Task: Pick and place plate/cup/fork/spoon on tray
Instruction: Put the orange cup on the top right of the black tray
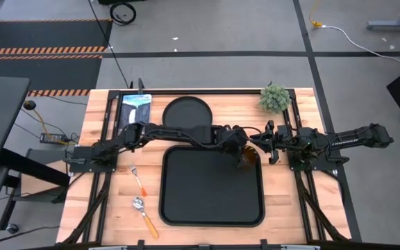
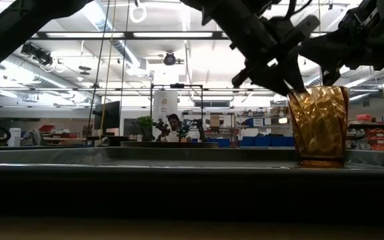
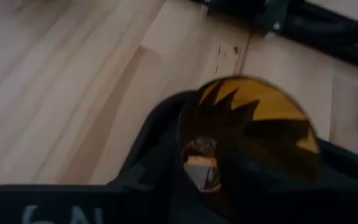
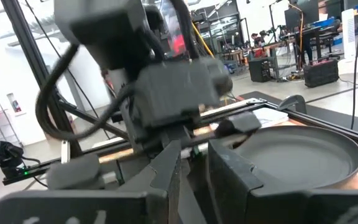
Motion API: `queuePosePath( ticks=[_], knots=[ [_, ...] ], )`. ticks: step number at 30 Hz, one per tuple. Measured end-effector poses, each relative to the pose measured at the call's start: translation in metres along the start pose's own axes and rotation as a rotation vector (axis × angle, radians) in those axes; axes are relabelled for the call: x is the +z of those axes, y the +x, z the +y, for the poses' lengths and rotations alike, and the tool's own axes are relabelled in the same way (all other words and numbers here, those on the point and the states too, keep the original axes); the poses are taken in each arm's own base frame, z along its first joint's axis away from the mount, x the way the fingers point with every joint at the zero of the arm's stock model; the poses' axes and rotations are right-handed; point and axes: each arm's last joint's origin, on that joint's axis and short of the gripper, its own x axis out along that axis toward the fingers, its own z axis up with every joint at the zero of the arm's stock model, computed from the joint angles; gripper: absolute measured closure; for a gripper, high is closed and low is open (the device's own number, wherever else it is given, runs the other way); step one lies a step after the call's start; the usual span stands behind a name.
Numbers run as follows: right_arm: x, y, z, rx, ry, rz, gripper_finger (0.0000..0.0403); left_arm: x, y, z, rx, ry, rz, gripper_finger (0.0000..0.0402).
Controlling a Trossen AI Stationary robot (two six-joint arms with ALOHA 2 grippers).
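The amber cup (image 2: 319, 127) stands upright over the black tray's (image 1: 212, 215) far right corner; it also shows in the high view (image 1: 251, 157). My left gripper (image 2: 293, 83) reaches across the table and is part open at the cup's rim. My right gripper (image 1: 268, 147) hovers just right of the cup, empty, with a narrow gap between its fingers (image 4: 166, 171). The round black plate (image 1: 188, 111) lies on the table beyond the tray. The fork (image 1: 139, 178) and the spoon (image 1: 144, 217) lie on the wood left of the tray. My left gripper is not yet closed on the cup's rim (image 2: 297, 90), on the side toward the table's left, with one finger inside (image 3: 263, 171) and one outside. The fingers slant down from above. The cup is upright, its base level with the tray's rim; I cannot tell whether it rests on the tray.
A small green plant (image 1: 274, 98) stands at the far right of the table. A blue and white flat item (image 1: 134, 107) lies at the far left. The two arms are close together above the tray's far edge. A person shows in the room behind the table (image 2: 173, 127).
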Motion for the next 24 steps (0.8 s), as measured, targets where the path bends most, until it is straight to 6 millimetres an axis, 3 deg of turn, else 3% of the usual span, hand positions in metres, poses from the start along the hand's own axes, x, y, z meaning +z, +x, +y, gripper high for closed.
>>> queuePosePath(
  ticks=[8, 15, 24],
  knots=[
    [0.0, 0.0, 0.0, 0.0, 0.0, 0.0, 0.0315, 0.011, -0.015, -0.003, 0.007, 0.019, 0.015, 0.0217],
    [0.0, 0.0, 0.0, 0.0, 0.0, 0.0, 0.0315, 0.016, -0.04, -0.013, 0.023, 0.095, 0.099, 0.0207],
    [0.0, 0.0, 0.0, 0.0, 0.0, 0.0, 0.0315, -0.012, -0.046, -0.038, 0.033, 0.257, 0.236, 0.023]
  ],
)
